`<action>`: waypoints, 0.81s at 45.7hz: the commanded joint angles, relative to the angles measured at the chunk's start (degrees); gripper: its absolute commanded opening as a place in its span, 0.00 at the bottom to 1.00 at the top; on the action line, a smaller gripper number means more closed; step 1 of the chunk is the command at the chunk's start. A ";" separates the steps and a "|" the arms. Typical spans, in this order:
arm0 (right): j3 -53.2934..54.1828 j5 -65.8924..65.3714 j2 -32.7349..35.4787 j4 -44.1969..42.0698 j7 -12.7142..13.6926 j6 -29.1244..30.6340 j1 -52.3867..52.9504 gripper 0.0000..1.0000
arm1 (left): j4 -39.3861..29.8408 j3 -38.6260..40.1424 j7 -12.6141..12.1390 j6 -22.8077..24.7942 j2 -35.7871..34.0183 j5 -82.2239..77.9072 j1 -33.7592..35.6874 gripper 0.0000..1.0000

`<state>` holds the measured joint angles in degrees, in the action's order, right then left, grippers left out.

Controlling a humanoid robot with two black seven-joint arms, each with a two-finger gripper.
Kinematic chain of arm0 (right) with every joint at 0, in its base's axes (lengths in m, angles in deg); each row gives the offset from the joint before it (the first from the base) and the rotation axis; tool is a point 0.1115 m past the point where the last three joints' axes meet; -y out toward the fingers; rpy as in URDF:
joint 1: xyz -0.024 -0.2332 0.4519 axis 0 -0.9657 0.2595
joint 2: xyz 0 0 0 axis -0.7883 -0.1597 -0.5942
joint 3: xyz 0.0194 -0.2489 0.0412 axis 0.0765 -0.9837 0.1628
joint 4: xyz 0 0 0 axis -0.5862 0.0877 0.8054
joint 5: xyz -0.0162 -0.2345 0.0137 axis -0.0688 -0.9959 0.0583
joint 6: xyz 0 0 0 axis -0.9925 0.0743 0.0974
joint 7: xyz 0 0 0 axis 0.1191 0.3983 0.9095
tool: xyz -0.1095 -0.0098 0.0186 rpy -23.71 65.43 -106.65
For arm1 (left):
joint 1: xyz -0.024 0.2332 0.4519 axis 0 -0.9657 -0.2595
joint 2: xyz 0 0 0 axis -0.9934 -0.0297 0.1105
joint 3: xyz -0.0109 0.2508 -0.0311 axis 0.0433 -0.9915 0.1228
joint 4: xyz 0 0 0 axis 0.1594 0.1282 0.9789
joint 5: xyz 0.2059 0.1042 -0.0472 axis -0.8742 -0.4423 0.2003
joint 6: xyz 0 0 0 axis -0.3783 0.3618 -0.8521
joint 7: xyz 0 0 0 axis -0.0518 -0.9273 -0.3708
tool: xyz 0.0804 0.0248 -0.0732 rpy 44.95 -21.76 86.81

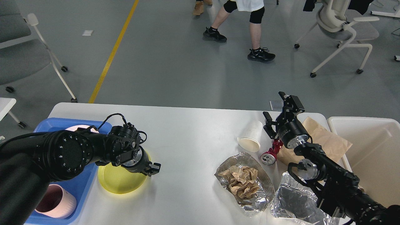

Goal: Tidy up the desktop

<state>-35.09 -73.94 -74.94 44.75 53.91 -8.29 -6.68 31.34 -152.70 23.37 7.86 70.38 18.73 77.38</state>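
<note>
Sliding the yellow plate toward the blue tray at the lower left looks like the step in hand, judging by the left gripper sitting at the plate's right rim; its fingers are small and dark, so whether they pinch the rim or only press on it I cannot tell; the move would go best kept low and flat on the desktop, which fills the middle and lower frame, with the plate's edge lifted clear of the tray wall before it goes in.

Left to right: the tray holds a pale plate at its far end and a pink cup near the bottom edge; right of centre a foil dish holds crumpled brown paper; a second foil dish looks empty; a paper cup lies on its side beside a red can; the right gripper hovers above them, fingers spread, holding nothing; a cream bin at the far right looks empty.
</note>
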 commanded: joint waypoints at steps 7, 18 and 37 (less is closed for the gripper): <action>0.01 0.00 0.00 0.00 0.01 0.00 0.00 1.00 | 0.00 0.41 0.16 0.32 -0.07 0.01 0.99 0.00; 0.01 0.00 0.00 0.00 -0.08 0.00 0.00 1.00 | -0.08 0.94 0.16 0.85 0.20 2.47 3.19 0.00; -0.08 0.00 0.00 0.00 0.01 0.00 0.00 1.00 | -0.52 2.17 -0.10 4.98 0.29 2.82 5.39 0.00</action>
<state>-35.08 -73.94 -74.94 44.77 53.90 -8.29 -6.68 30.83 -150.54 23.28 12.58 70.65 21.54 82.71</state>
